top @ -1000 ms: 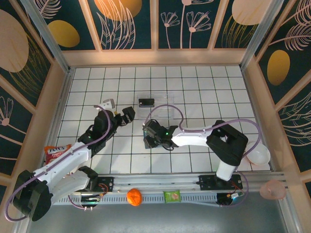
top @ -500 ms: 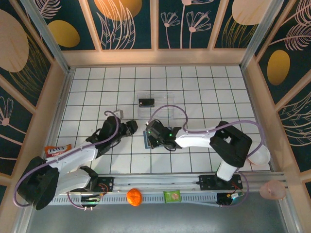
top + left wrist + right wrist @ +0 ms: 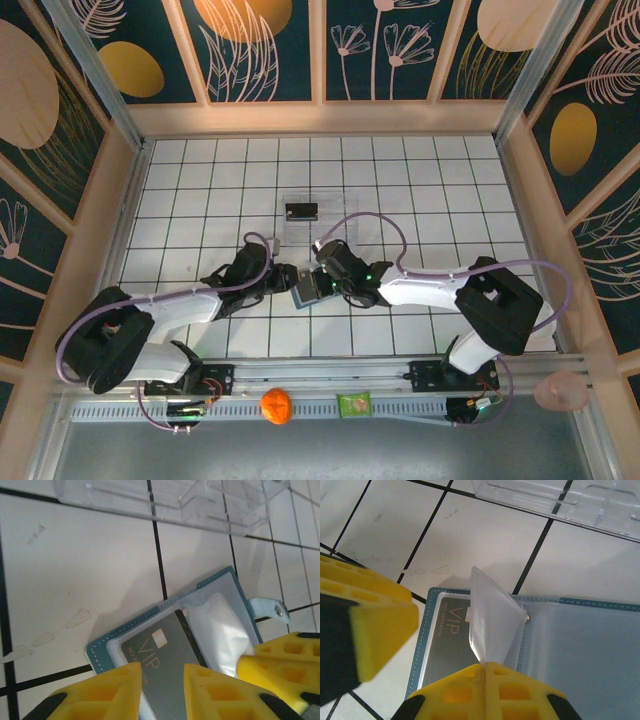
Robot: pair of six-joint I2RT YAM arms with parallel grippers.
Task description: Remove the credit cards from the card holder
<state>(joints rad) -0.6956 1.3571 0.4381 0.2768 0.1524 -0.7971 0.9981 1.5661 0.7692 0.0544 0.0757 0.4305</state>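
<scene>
The right gripper (image 3: 485,669) is pinching the card holder's (image 3: 426,630) clear flap (image 3: 492,625) upright, while the left gripper (image 3: 162,679), jaws partly apart and empty, is hovering just left of the exposed credit card (image 3: 160,652).

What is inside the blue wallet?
A grey card marked VIP sits in a clear pocket of the card holder. The right gripper pinches a clear sleeve and holds it tilted up. Whether more cards lie under that card or behind the frosted pockets is hidden.
</scene>
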